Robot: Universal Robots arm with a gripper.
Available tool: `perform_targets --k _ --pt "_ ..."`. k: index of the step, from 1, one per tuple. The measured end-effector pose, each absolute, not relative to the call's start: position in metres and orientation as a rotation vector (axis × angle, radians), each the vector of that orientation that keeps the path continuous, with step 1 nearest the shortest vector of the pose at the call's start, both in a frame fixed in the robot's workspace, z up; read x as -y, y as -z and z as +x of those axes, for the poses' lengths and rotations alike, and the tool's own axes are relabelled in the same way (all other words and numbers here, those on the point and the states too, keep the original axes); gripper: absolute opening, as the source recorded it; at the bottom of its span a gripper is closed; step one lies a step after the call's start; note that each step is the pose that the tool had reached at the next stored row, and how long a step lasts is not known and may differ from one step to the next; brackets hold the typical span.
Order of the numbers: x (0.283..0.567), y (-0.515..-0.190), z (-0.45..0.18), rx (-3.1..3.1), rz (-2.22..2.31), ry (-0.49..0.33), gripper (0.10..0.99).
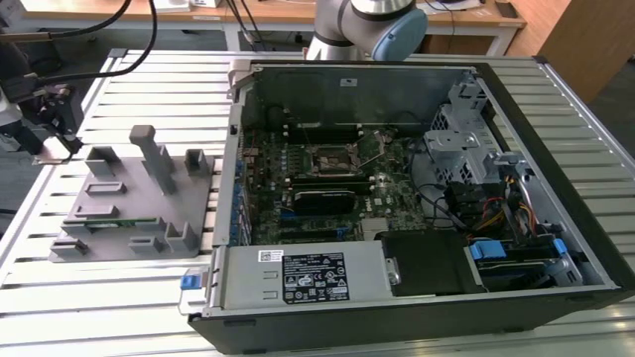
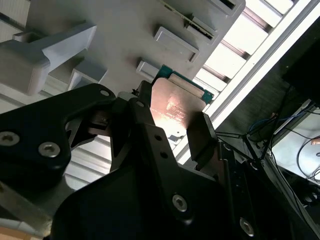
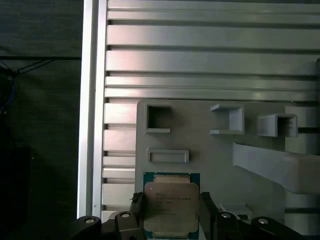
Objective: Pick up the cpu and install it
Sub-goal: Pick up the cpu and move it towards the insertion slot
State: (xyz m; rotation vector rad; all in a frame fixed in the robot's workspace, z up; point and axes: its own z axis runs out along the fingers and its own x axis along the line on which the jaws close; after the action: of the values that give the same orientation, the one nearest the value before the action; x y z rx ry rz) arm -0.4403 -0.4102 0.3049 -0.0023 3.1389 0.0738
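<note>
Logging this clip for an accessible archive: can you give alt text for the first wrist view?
The gripper holds the cpu, silver top facing the camera, by two opposite edges, at one edge of a grey plastic holder with raised pockets. The holder lies on a slatted metal table.

You have the small flat square cpu (image 3: 171, 212) with a pale silver-grey metal top, edged in teal green; in the second wrist view that top (image 2: 175, 105) takes a warm coppery sheen. The matte black metal gripper (image 3: 171, 200) carries silver screw heads. The moulded plastic holder (image 3: 215, 160) is plain light grey. The slatted aluminium table (image 3: 200, 45) is silver, striped with dark grooves. In the exterior view, the open computer case (image 1: 397, 331) is black outside and grey inside, its motherboard (image 1: 397, 171) dark green, with blue clips (image 1: 486, 249) and orange, yellow and red wires (image 1: 496, 216).
</note>
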Motion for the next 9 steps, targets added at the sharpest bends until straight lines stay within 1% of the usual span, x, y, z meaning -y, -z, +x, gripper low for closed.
perform_targets --k 9 --pt "0.4102 -0.3124 -0.4403 -3.139 -0.002 -0.074 0.529"
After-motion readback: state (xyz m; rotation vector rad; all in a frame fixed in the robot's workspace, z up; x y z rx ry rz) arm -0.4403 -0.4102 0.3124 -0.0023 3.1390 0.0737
